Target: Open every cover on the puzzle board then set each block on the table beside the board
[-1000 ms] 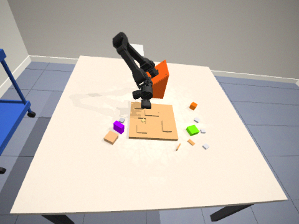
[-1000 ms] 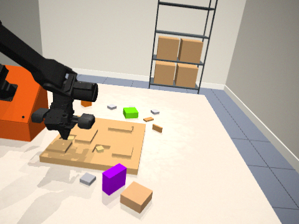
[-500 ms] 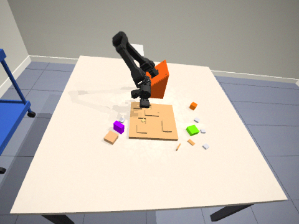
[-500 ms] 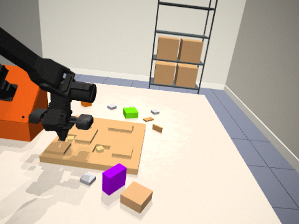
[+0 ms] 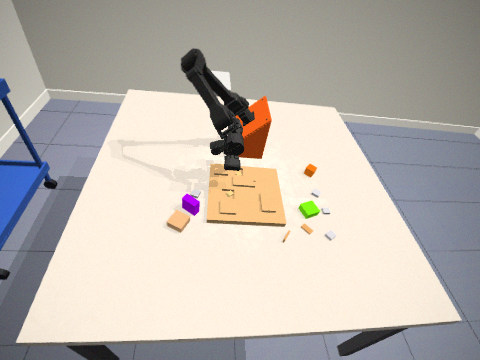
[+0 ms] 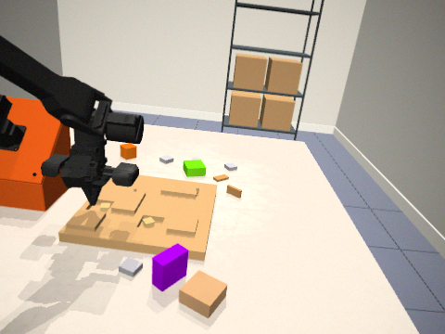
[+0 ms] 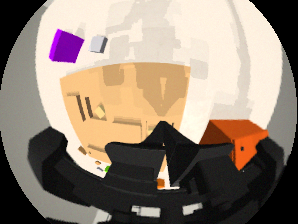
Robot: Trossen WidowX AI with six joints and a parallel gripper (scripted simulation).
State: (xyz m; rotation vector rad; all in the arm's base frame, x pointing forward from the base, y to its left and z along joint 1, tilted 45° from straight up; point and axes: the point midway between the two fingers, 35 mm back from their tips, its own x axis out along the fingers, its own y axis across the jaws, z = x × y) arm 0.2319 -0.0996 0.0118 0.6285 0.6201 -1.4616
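So, quick rundown of the table from the top view:

Gripper: the gripper (image 5: 233, 169) is pinched fully shut with nothing in it, pointing straight down at the far-left corner of the board; in the exterior view its tip (image 6: 93, 200) looks to be right at the board surface, next to a small pale tile.

Puzzle board: the tan puzzle board (image 5: 270, 212) lies flat mid-table, just at 6 o'clock of the orange base box (image 5: 257, 131). Several flat covers sit on top, can't tell exactly which are slid or swung aside.

Covers: one raised cover (image 6: 180, 191) near the board's far edge in the exterior view, another (image 6: 128, 202) close to the gripper.

Purple block: purple block (image 5: 190, 203) stands on the table at 9 o'clock of the board, just beside its edge, not touching as far as I can see.

Tan block: bigger tan block (image 5: 178, 220) at about 8 o'clock of the board, near the purple one.

Green block: green block (image 5: 309, 209) at 3 o'clock of the board, off it.

Orange cube: small orange cube (image 5: 310, 170) at 2 o'clock, well apart from the board.

Small bits: little grey tiles (image 5: 330, 235) and a thin tan strip (image 5: 286, 236) scattered around 4 o'clock.

Background: a shelf rack (image 6: 227, 93) with cardboard boxes (image 6: 250, 71) by the far wall, blue cart (image 5: 22, 131) off the table's left side.
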